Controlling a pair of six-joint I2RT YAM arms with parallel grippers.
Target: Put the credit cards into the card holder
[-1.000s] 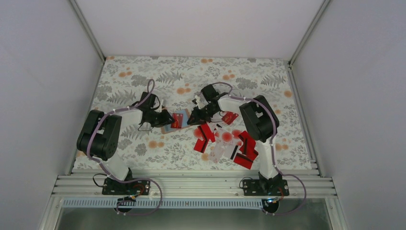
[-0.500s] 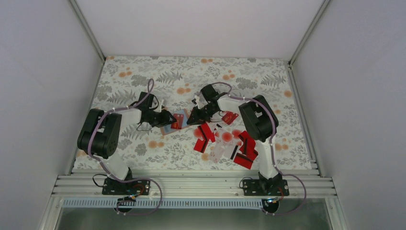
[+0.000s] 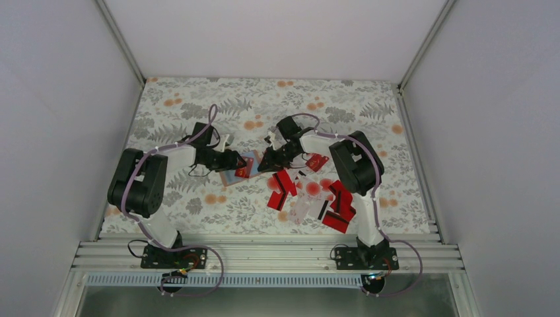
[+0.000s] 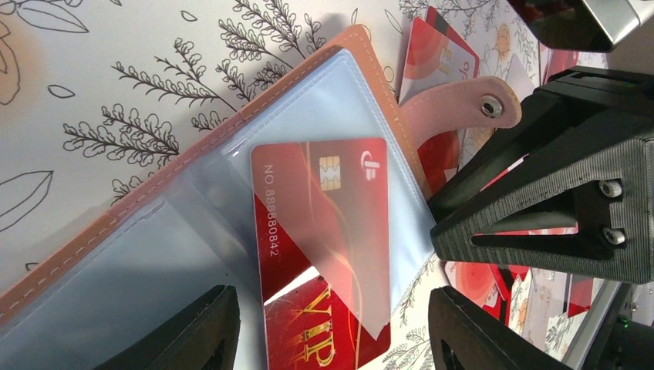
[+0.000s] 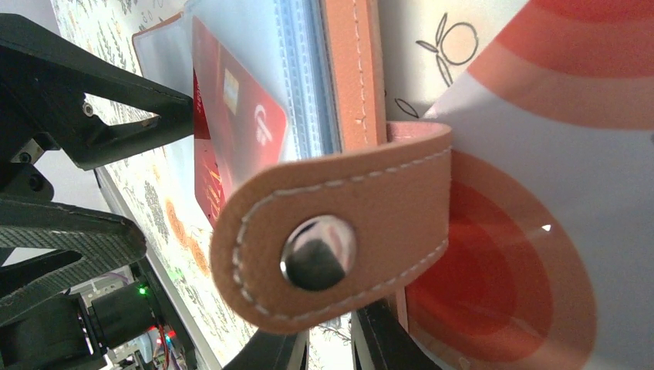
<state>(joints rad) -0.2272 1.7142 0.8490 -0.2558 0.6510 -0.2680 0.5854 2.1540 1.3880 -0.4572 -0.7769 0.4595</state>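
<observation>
Pincer on left [image 4: 333, 312] is open around the red plastic card [image 4: 324, 223] in the tan leather card holder [image 4: 308, 92]; right pincer [image 5: 330, 348] is slightly open at that holder.

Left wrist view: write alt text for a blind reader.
A red credit card with a gold chip sits partly inside a clear sleeve of an open tan leather card holder. The left gripper stands open either side of it; the right gripper is slightly open at the holder's right edge.
</observation>
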